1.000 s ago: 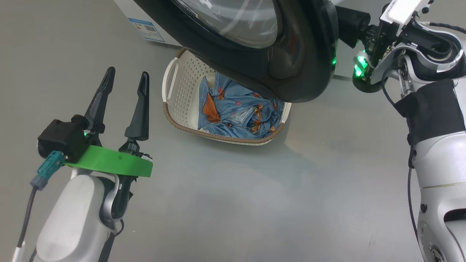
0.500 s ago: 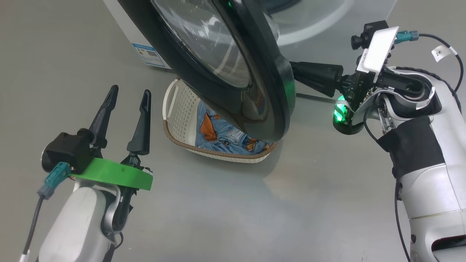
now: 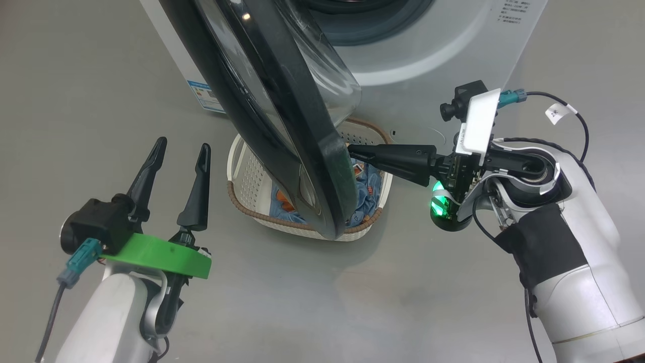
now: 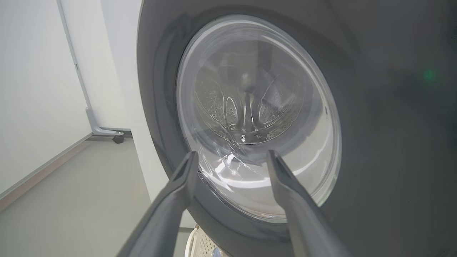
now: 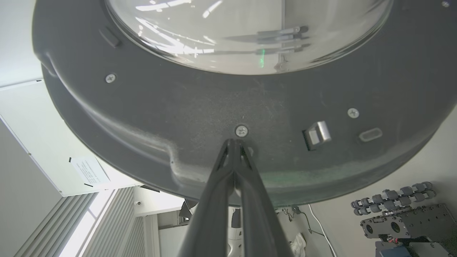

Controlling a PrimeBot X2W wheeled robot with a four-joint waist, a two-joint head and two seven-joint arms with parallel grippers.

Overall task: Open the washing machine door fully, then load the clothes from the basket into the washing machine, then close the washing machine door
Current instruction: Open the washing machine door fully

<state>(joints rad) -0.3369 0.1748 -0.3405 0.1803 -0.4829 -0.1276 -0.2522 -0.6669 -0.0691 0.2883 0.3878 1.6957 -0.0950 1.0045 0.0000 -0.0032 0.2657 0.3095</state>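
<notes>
The right gripper (image 3: pixel 351 149) has its jaws pressed shut, tips set against the inner face of the door (image 3: pixel 282 101), on its black rim. The push is best held square to that rim and led along the hinge's arc, so the tips do not skid onto the glass. The left gripper (image 3: pixel 182 145), jaws spread and empty, hovers on the door's outer side and may have to give way. Under the half-open door sits the basket (image 3: pixel 252 216) with the clothes (image 3: pixel 371 188), before the washing machine (image 3: pixel 443 60)

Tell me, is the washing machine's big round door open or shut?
Open. The washing machine door stands swung out from the washing machine, whose round opening shows behind it.
</notes>
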